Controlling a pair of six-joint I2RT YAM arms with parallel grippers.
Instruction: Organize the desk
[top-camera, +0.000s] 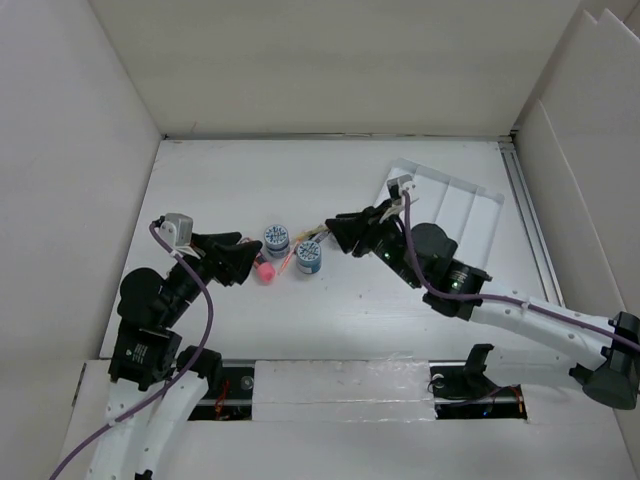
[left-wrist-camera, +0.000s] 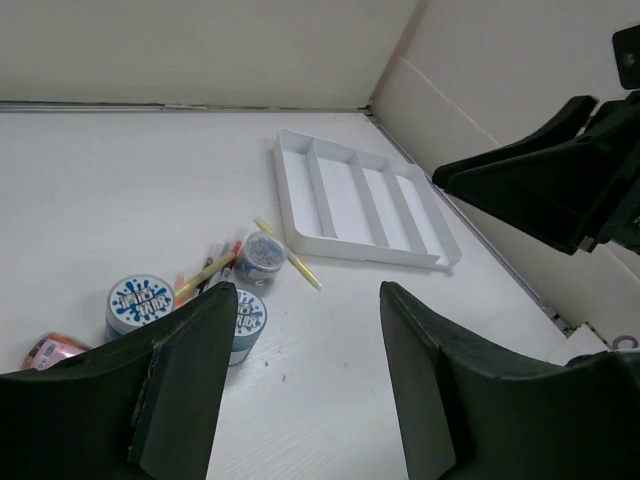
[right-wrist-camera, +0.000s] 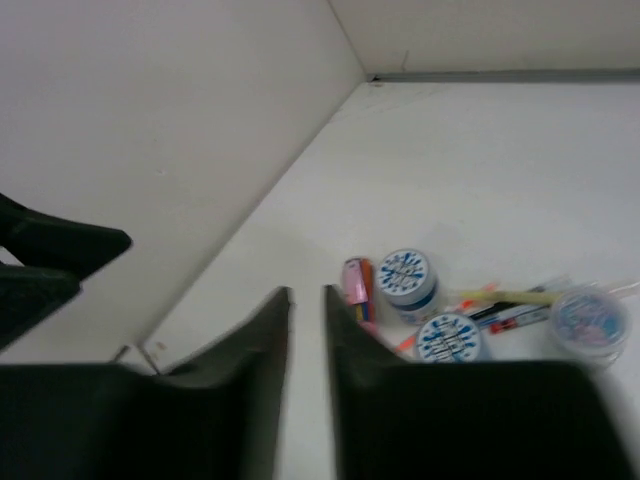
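Note:
On the white desk (top-camera: 330, 310) stand two blue-and-white round jars (top-camera: 276, 238) (top-camera: 308, 257) among a few loose pens (top-camera: 298, 247), next to a pink item (top-camera: 265, 271). My left gripper (top-camera: 250, 262) hovers just left of this cluster. Its jaws are open with only bare desk between them (left-wrist-camera: 305, 290). From the right, my right gripper (top-camera: 332, 228) points at the cluster. Its fingers (right-wrist-camera: 307, 292) stand a narrow gap apart and hold nothing. The left wrist view also shows a small clear jar (left-wrist-camera: 262, 252) and a yellow pen (left-wrist-camera: 290, 255).
A white compartmented tray (top-camera: 470, 205) lies at the back right, behind the right arm. White panel walls (top-camera: 80, 150) bound the desk on three sides. A metal rail (top-camera: 530, 220) runs along the right edge.

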